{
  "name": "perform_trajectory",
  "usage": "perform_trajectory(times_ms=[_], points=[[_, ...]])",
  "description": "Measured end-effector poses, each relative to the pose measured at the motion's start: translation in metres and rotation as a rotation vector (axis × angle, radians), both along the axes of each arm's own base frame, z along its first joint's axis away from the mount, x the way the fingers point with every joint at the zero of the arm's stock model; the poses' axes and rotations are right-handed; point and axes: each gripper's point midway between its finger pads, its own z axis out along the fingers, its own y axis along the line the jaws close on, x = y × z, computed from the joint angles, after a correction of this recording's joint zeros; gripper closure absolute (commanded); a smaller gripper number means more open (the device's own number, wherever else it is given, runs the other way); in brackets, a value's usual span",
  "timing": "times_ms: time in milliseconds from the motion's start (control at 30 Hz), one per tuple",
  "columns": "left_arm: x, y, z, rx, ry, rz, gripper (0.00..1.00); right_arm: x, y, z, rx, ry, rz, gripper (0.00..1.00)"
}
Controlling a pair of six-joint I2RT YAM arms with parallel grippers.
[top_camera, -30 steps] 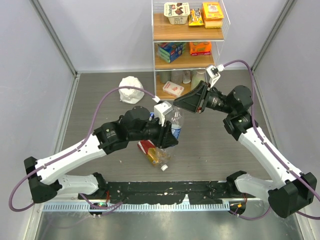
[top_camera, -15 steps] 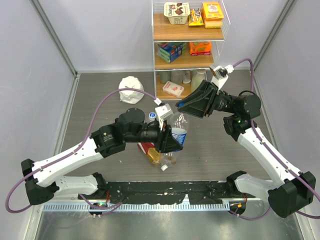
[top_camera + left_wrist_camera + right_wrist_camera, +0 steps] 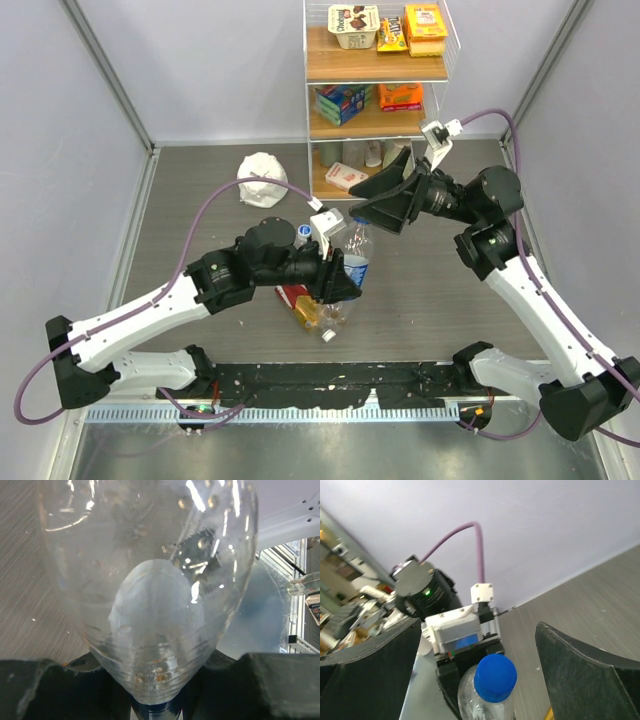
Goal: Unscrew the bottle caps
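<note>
My left gripper [image 3: 340,278] is shut on a clear bottle with a blue label [image 3: 356,252], held upright above the table. In the left wrist view the bottle's body [image 3: 150,580] fills the frame, with the left gripper [image 3: 160,702] clamped round its lower part. Its blue cap [image 3: 495,677] sits on the neck. My right gripper [image 3: 372,218] hangs open just over the bottle top. In its own view the right gripper [image 3: 479,645] stands wide, one finger [image 3: 370,670] on each side of the cap, neither touching. An amber bottle [image 3: 312,308] with a white cap [image 3: 328,335] lies below.
A white lumpy bag [image 3: 262,178] sits at the back left of the table. A shelf unit [image 3: 375,95] with boxes and packets stands at the back, close behind the right wrist. Grey walls close in both sides.
My right gripper was shut near the bottle top and has now opened wide. The left arm held the bottle almost still.
</note>
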Motion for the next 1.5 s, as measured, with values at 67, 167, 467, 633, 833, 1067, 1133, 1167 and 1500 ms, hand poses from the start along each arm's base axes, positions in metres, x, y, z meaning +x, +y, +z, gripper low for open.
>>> perform_trajectory(times_ms=[67, 167, 467, 633, 833, 1067, 1133, 1167, 1500], points=[[0.003, 0.001, -0.005, 0.018, 0.003, 0.016, 1.00, 0.010, -0.002, 0.004, -0.019, 0.015, -0.069, 0.00], [0.007, 0.002, -0.013, 0.051, 0.010, 0.042, 1.00, 0.028, -0.006, 0.006, -0.052, 0.046, -0.184, 0.00], [0.026, 0.006, -0.037, 0.170, 0.024, 0.140, 1.00, 0.070, -0.028, -0.026, -0.192, 0.225, -0.482, 0.10], [0.036, 0.007, -0.040, 0.213, 0.021, 0.186, 1.00, 0.081, -0.026, -0.053, -0.276, 0.309, -0.537, 0.28], [0.042, 0.007, -0.045, 0.252, 0.023, 0.211, 1.00, 0.084, -0.014, -0.079, -0.368, 0.371, -0.543, 0.44], [0.045, 0.010, -0.056, 0.292, 0.030, 0.229, 1.00, 0.083, -0.006, -0.087, -0.413, 0.393, -0.545, 0.59], [0.045, 0.011, -0.057, 0.297, 0.030, 0.233, 1.00, 0.080, -0.004, -0.087, -0.421, 0.394, -0.541, 0.58], [0.045, 0.011, -0.057, 0.298, 0.029, 0.235, 1.00, 0.079, -0.003, -0.087, -0.425, 0.391, -0.542, 0.57], [0.048, 0.013, -0.058, 0.306, 0.025, 0.251, 1.00, 0.078, -0.003, -0.094, -0.457, 0.392, -0.564, 0.55]])
